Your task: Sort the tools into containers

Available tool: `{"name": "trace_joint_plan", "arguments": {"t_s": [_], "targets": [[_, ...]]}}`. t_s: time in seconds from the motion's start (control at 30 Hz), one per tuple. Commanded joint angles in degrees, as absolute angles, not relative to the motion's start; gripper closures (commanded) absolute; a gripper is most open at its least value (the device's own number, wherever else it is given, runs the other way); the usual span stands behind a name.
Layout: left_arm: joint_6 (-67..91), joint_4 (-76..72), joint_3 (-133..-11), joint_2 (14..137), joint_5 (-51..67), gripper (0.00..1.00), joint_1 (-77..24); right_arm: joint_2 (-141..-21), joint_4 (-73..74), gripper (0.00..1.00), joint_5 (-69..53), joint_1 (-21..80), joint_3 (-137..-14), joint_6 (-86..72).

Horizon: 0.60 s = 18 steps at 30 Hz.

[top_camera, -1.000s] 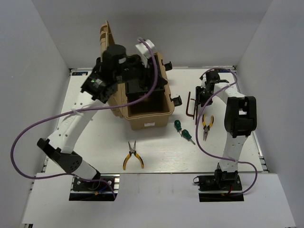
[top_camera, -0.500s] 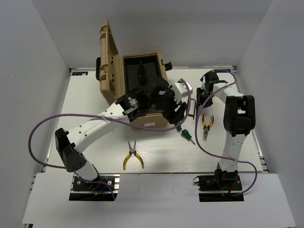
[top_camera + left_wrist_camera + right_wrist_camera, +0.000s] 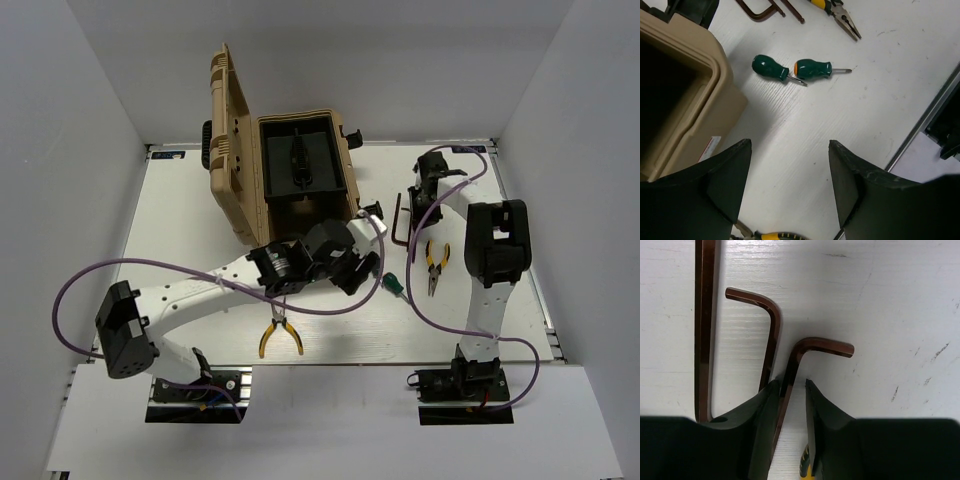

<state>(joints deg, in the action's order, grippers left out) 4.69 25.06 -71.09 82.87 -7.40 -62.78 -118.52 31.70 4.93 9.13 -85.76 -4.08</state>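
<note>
The tan toolbox [image 3: 300,190] stands open with its black tray showing. My left gripper [image 3: 357,265] hovers open over bare table in front of the box's right corner. Past its fingers lie two green screwdrivers [image 3: 769,67] [image 3: 812,68]. Right of the box, my right gripper [image 3: 791,385] points down at a brown hex key [image 3: 802,352]. The key's long arm runs between the jaws, against the left finger, with a gap to the right one. Two more hex keys [image 3: 771,330] [image 3: 704,330] lie left of it. One pair of yellow pliers [image 3: 435,262] lies near the right arm, another [image 3: 278,332] at the front.
The toolbox lid [image 3: 225,140] stands up on the left. The box's front wall [image 3: 695,115] is close to my left finger. A yellow pliers handle [image 3: 807,470] shows below the right fingers. The table's front edge rail [image 3: 935,110] runs near the screwdrivers.
My left arm has swung from over the toolbox down to hover over the table at its front right corner, gripper still open. The right jaws have narrowed around the hex key.
</note>
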Motion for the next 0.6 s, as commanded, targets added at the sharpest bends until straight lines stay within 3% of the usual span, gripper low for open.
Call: {"name": "trace_joint_plan", "arguments": {"t_s": [0.0,0.33,0.57], "targets": [[8.3,20.0,-68.1,79.7,-12.3,0.27,-64.5,-121.0,34.0,0.70,8.3,9.8,-84.7,-5.0],[10.6,18.1,-64.4,78.5,-14.2,0.27,-67.2,-119.0,38.3,1.00,5.4,8.2,-84.7,-6.9],[10.6,17.0,-63.3,76.6,-16.0,0.27,-67.9,-109.3,38.2,1.00,1.1,5.4,-85.2,-2.9]]}}
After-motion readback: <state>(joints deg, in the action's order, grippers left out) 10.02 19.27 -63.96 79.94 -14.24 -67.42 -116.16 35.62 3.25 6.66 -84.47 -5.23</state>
